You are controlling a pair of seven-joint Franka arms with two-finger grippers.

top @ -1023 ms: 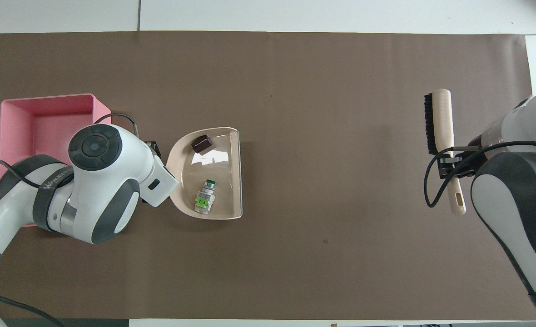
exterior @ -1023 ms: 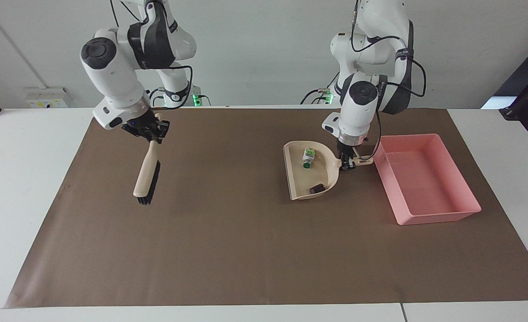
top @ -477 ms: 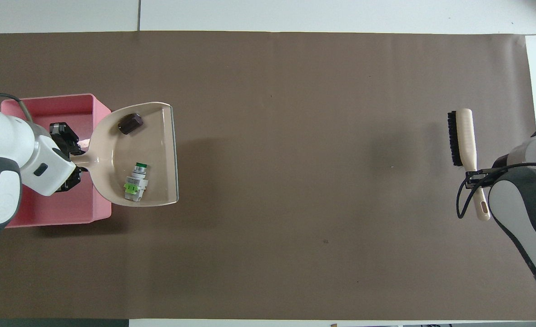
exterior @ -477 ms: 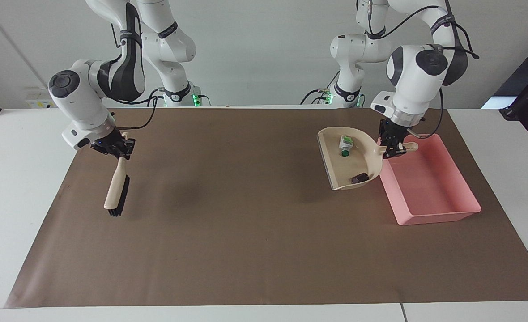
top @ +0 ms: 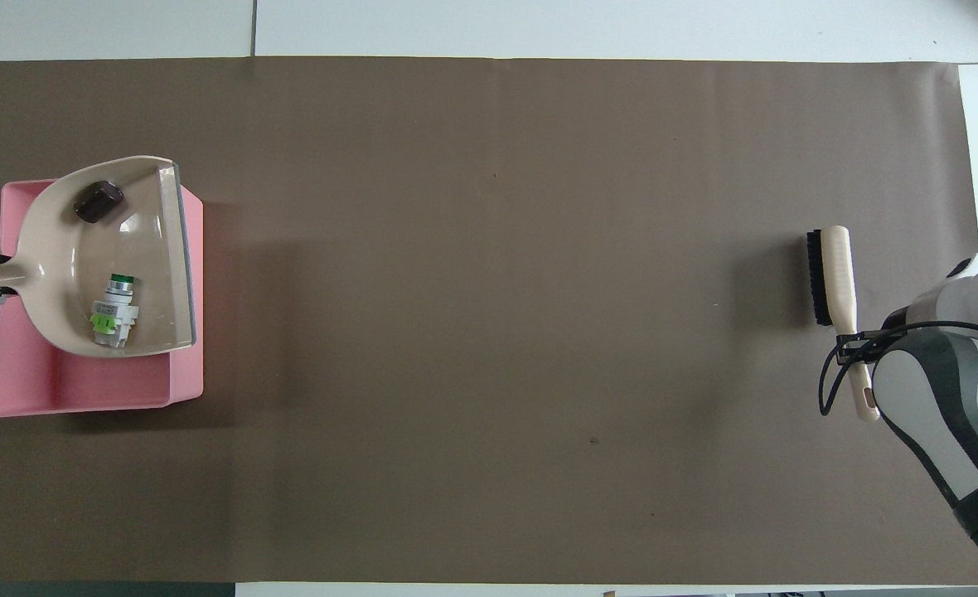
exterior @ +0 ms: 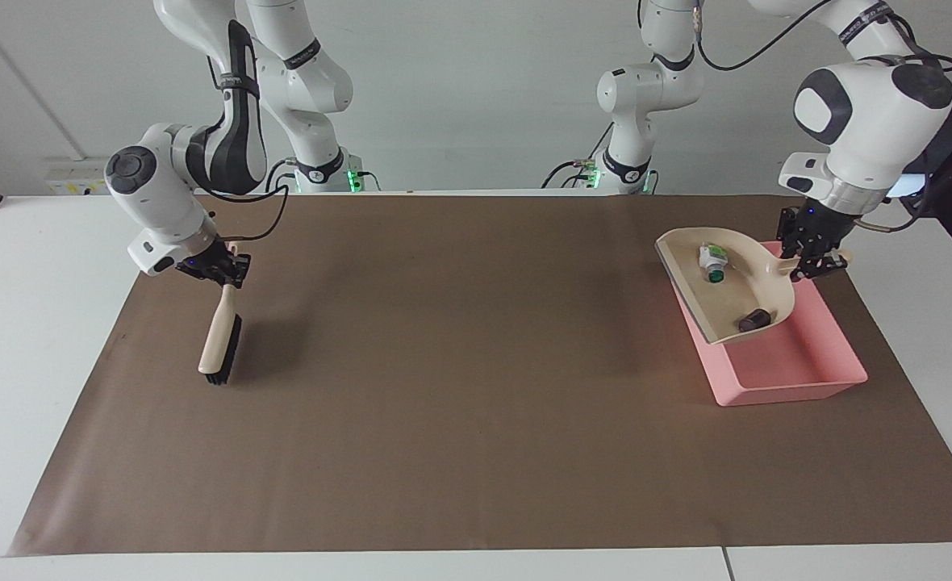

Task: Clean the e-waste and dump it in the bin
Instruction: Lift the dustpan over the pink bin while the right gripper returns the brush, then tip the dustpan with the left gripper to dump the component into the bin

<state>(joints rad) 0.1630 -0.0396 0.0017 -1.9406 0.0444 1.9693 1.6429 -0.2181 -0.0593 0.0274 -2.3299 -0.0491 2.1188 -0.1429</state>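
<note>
Two e-waste bits (exterior: 718,262) in dustpan (exterior: 754,286) over bin (exterior: 807,367), left gripper (exterior: 808,262) jaws clamping its handle, right gripper (exterior: 219,270) jaws gripping brush (exterior: 220,343).

1. Left gripper (exterior: 812,262) hung raised at the left arm's end of the table, fingers clamped.
2. Right gripper (exterior: 219,270) sat low at the right arm's end, fingers clamped, wrist angled down.

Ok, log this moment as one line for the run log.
left gripper: holds dustpan over bin | e-waste: in dustpan, not dumped | right gripper: holds brush, waiting
</note>
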